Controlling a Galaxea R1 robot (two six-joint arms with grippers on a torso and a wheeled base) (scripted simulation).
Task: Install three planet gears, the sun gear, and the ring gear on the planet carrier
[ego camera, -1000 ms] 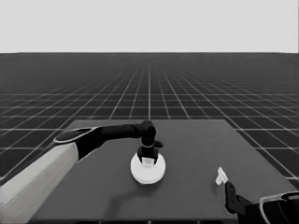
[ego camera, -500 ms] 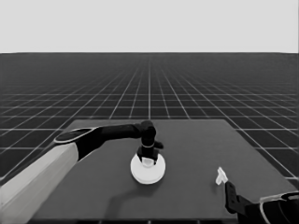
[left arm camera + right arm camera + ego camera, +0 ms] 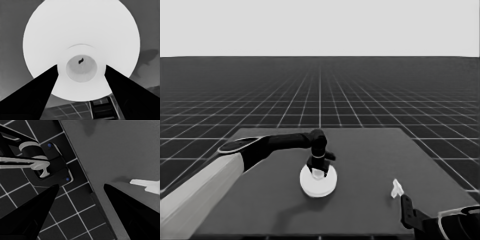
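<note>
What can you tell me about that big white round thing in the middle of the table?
The larger round part is a smooth, plain white disc lying flat near the middle of the dark table. The left wrist view shows a raised round hub at its centre with a shallow recess and a small dark hole. The left gripper stands right over that hub, one finger on each side.

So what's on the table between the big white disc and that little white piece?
Nothing: in the head view, bare table runs from the disc to the thin white piece.
</note>
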